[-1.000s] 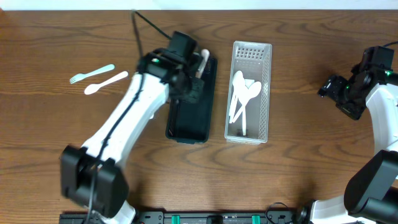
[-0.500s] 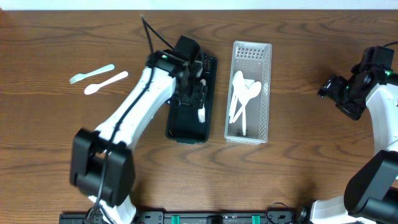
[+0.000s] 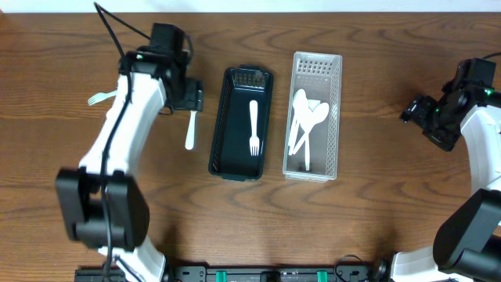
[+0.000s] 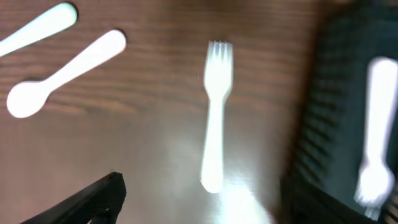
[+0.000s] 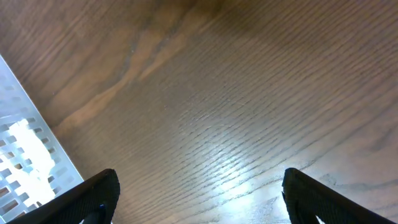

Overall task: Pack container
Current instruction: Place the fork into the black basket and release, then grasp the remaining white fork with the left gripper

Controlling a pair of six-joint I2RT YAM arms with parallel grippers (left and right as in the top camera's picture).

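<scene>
A black container (image 3: 227, 149) lies mid-table with one white fork (image 3: 253, 127) flat inside it; the left wrist view shows both blurred at its right edge, container (image 4: 336, 112) and fork (image 4: 375, 124). My left gripper (image 3: 190, 98) hovers left of the container, open and empty (image 4: 205, 211). Just below it another white fork (image 3: 189, 130) lies on the wood, lengthwise between my spread fingers (image 4: 214, 112). A white spoon (image 4: 62, 73) lies further left. My right gripper (image 3: 423, 113) stands open over bare wood at the far right (image 5: 199, 199).
A white perforated container (image 3: 335, 117) holding several white spoons sits right of the black one; its corner shows in the right wrist view (image 5: 25, 143). Left of my left arm the tines of a fork (image 3: 97, 99) show, its pale green handle (image 4: 38, 28) lying beside the spoon.
My left gripper opened and left a fork lying in the black container. The left arm then swung left, off the container, to above the loose fork. The right arm has not moved.
</scene>
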